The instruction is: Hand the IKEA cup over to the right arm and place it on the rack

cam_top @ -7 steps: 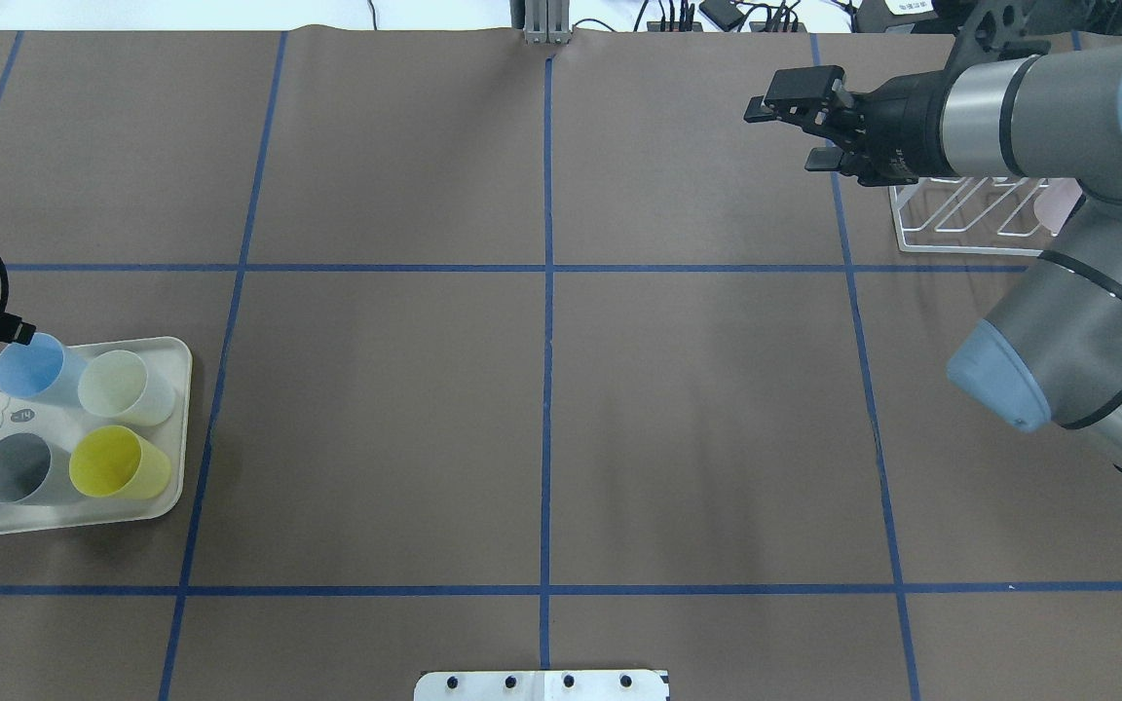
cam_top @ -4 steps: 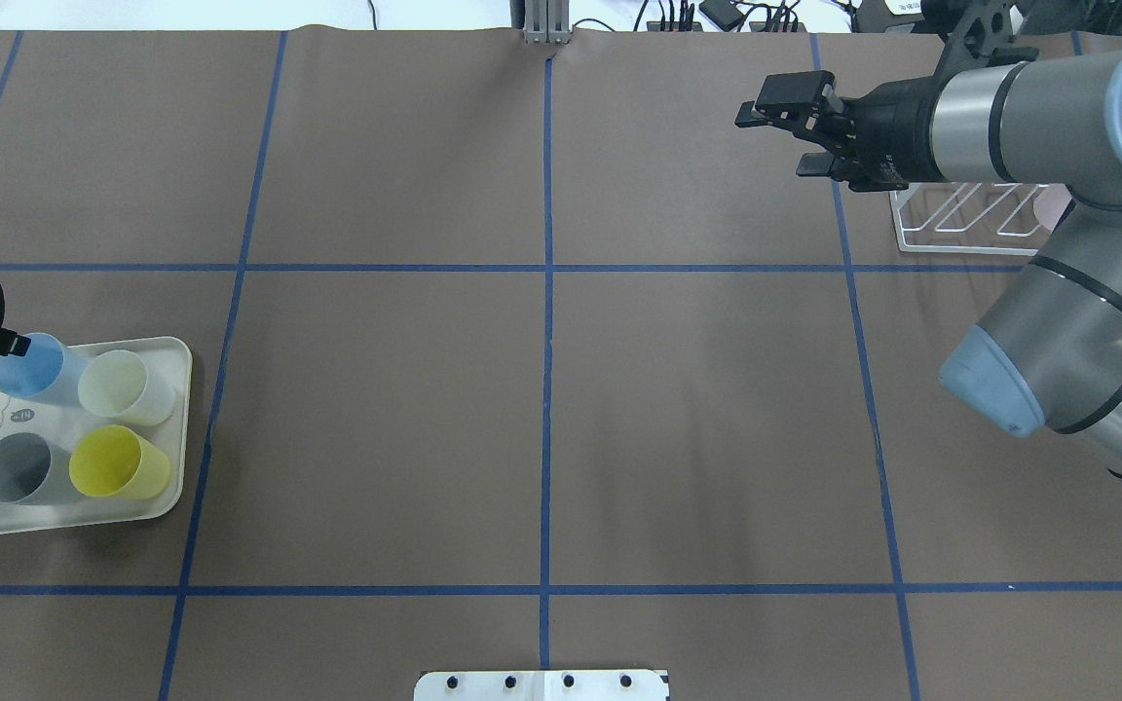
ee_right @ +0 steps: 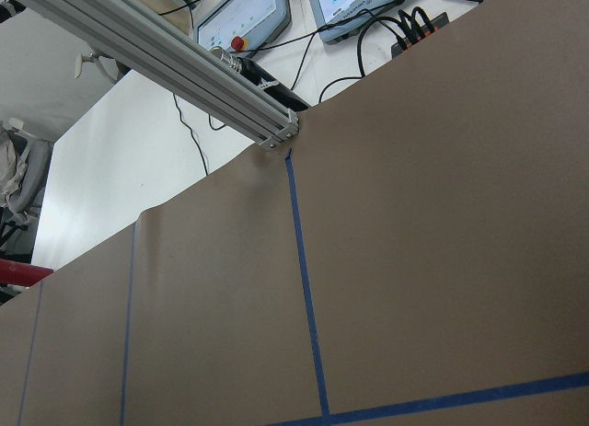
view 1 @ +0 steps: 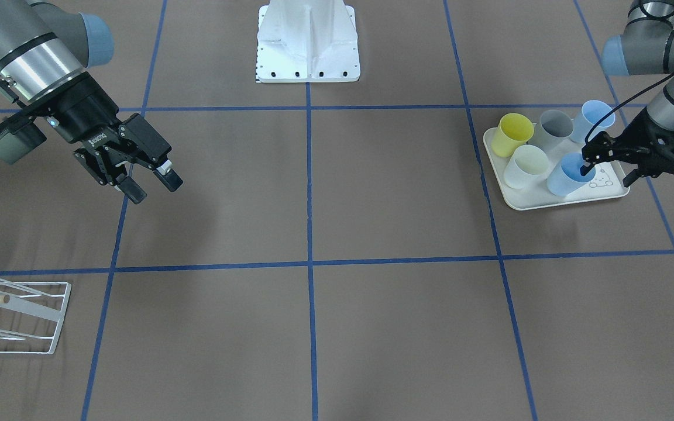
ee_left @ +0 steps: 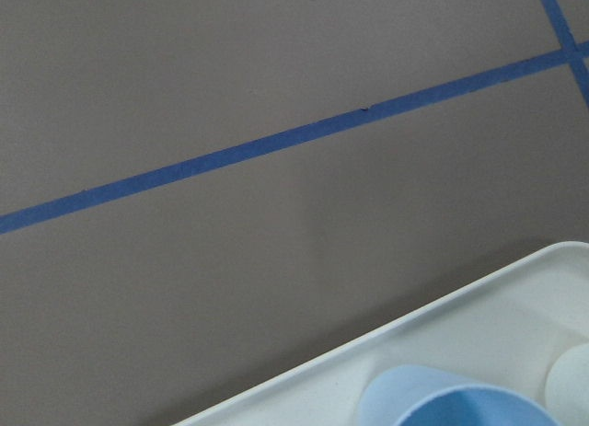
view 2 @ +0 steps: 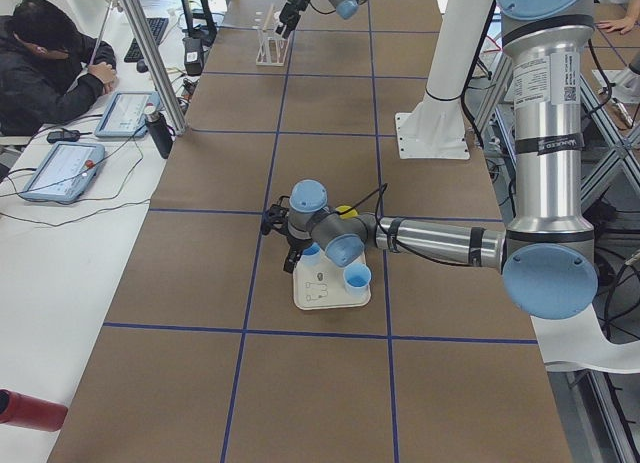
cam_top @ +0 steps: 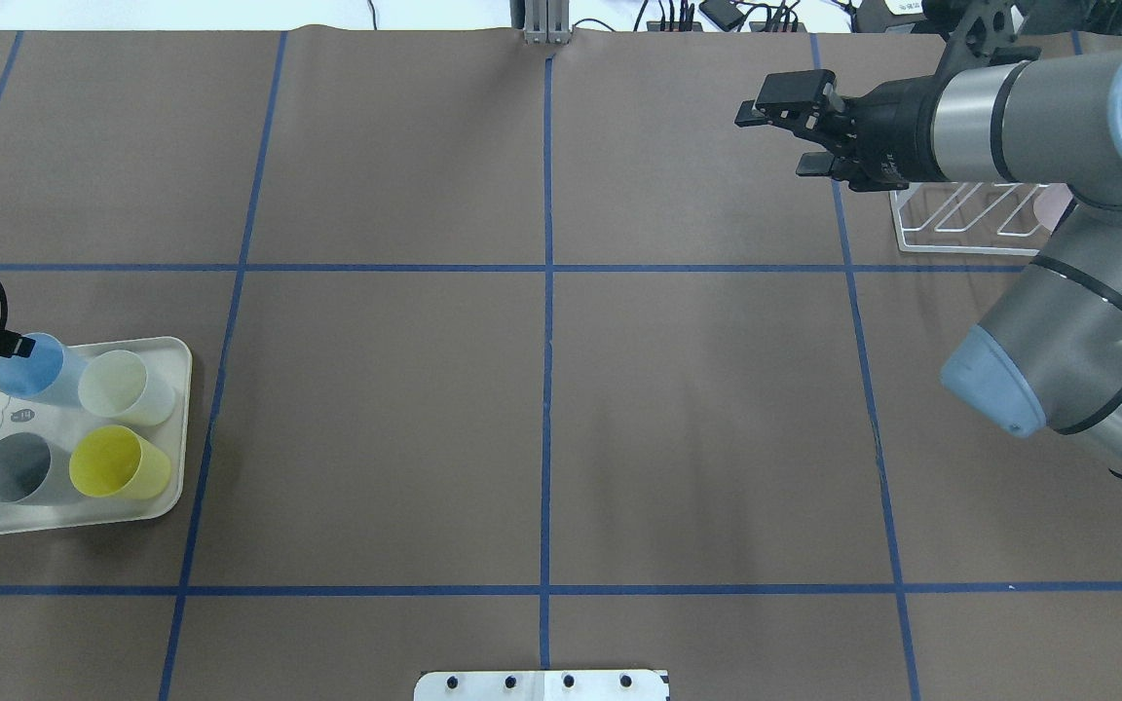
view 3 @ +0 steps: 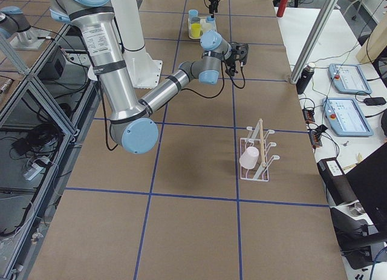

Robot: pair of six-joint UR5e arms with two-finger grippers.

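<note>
The blue cup [view 1: 562, 178] stood on the tray [view 1: 547, 203]. The left gripper [view 1: 607, 175] had its fingers apart, one dipped inside the cup's rim. The right gripper [view 1: 151, 186] hung with fingers spread, apart from the rack [view 1: 61, 318].

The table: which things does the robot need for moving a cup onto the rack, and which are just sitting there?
For the job: blue cup, with the left gripper at its rim; right gripper, open and empty; rack.

Just sitting there: yellow cup, grey cup, cream cup, second blue cup, tray, pink cup already on the rack.
</note>
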